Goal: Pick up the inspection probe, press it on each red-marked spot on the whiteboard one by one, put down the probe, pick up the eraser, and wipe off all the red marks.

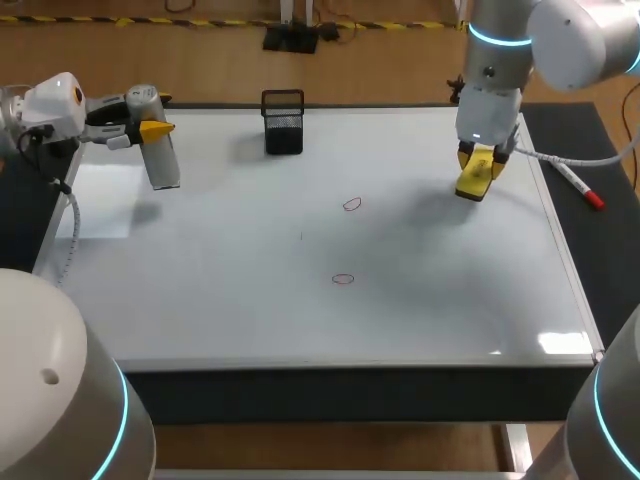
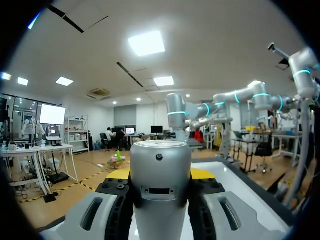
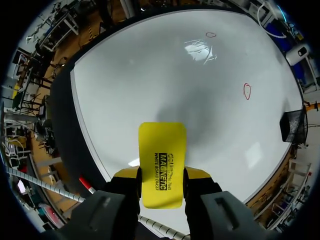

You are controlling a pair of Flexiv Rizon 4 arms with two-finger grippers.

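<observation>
Left claw point(image 1: 150, 130) grips the silver probe point(image 1: 162, 165) over the whiteboard's point(image 1: 220, 290) left edge; right claw point(image 1: 478, 165) clamps the yellow eraser point(image 1: 474, 182) over its right side; far red mark point(image 1: 351, 204) and near red mark point(image 1: 343, 279) sit mid-board, apart from both.

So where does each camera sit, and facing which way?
Head view: above and behind, looking down on the whiteboard; left arm and right arm show.
Left wrist view: on that arm, facing out into the room; left gripper holds the probe.
Right wrist view: facing down at the whiteboard; right gripper holds the eraser.
Head and right wrist share both red marks.
</observation>
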